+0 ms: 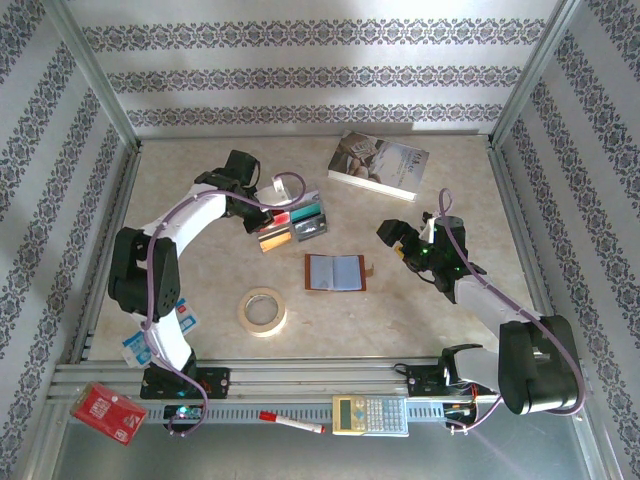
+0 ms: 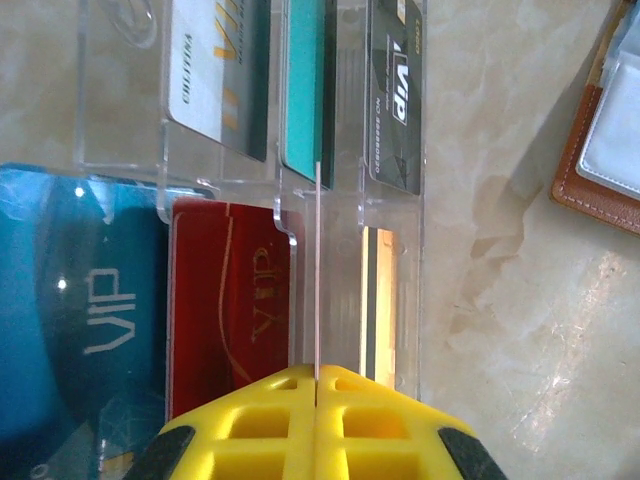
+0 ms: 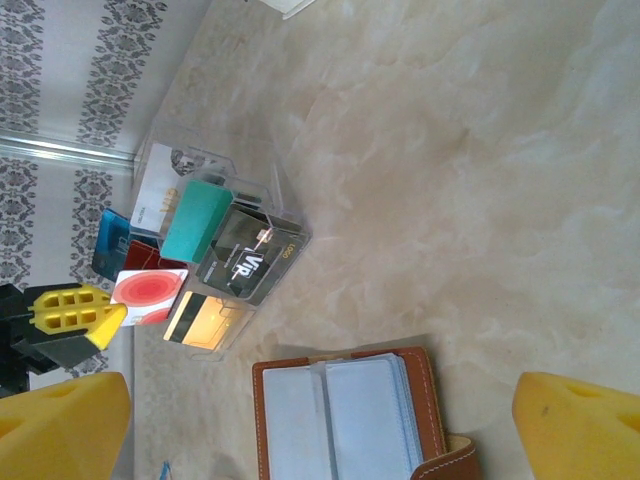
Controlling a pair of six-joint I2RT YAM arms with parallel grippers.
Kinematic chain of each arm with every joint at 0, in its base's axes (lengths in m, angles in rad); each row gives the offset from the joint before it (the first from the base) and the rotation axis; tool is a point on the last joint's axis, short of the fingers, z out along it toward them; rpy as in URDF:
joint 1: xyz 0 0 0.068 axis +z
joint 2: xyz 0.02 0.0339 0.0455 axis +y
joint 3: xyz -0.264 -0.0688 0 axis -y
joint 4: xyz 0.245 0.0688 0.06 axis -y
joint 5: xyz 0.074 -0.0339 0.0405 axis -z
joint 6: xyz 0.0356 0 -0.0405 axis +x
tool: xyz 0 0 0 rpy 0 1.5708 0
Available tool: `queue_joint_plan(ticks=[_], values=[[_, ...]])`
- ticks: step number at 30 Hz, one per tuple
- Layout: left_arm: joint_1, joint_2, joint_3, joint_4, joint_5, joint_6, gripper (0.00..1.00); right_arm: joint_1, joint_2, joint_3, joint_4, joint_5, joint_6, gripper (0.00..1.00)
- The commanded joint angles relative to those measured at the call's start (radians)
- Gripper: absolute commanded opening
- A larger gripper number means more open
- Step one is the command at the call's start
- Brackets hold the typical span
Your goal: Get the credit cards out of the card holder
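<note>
Left gripper (image 2: 317, 378): clamped on one thin card (image 2: 317, 270), which shows edge-on as a fine line from the wrist.
Card position: in line with the free slot of the clear organiser (image 2: 120, 100), between the slot with the red card (image 2: 230, 300) and the slot with the orange-gold card (image 2: 382, 300).
Right gripper (image 1: 402, 240): fingers spread wide, holding nothing, just right of the card holder (image 1: 335, 272).
Card holder: lies open and flat near the table's centre, well apart from the organiser to its far left; its sleeves look empty, though I cannot tell for certain.
Other credit cards (image 3: 235, 262): already standing in the organiser's compartments.
Main risk: lowered out of line with the free slot, the card's edge could meet a divider – it could stall, bend or skate into an occupied slot.
Second risk: a pinch on so little card may let it pivot or slip out on contact.
Third risk: a downward push could shove or tip the light organiser – nothing braces it.
</note>
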Motion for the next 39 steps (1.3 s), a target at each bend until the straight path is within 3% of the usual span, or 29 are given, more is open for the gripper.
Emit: queue_joint_plan(ticks=[1, 5, 12, 20, 24, 28, 30, 36, 39], values=[[0.015, 0.021, 0.023, -0.053, 0.004, 0.023, 0.0, 0.006, 0.009, 0.003, 0.009, -0.02, 0.015, 0.98], [0.014, 0.031, 0.039, -0.067, 0.0, 0.015, 0.05, 0.007, 0.007, 0.005, 0.009, -0.021, 0.014, 0.98], [0.021, 0.027, 0.071, -0.084, -0.002, -0.018, 0.23, 0.007, 0.013, 0.009, 0.012, -0.027, 0.016, 0.98], [0.028, -0.013, 0.087, -0.063, 0.003, -0.066, 0.24, 0.009, 0.028, 0.02, 0.017, -0.036, 0.015, 0.98], [0.028, -0.073, 0.072, -0.008, 0.01, -0.198, 0.26, 0.024, 0.023, 0.026, 0.005, -0.03, 0.0, 0.98], [0.029, -0.143, 0.046, 0.039, 0.023, -0.468, 0.5, 0.08, 0.01, 0.054, -0.067, 0.02, -0.05, 0.96], [0.028, -0.177, 0.008, 0.073, -0.012, -0.589, 0.54, 0.133, 0.007, 0.085, -0.138, 0.066, -0.094, 0.94], [0.028, -0.314, -0.173, 0.194, -0.209, -0.756, 0.78, 0.413, 0.04, 0.206, -0.392, 0.451, -0.263, 0.92], [0.035, -0.385, -0.267, 0.261, -0.244, -0.855, 0.97, 0.51, 0.105, 0.259, -0.441, 0.552, -0.288, 0.91]])
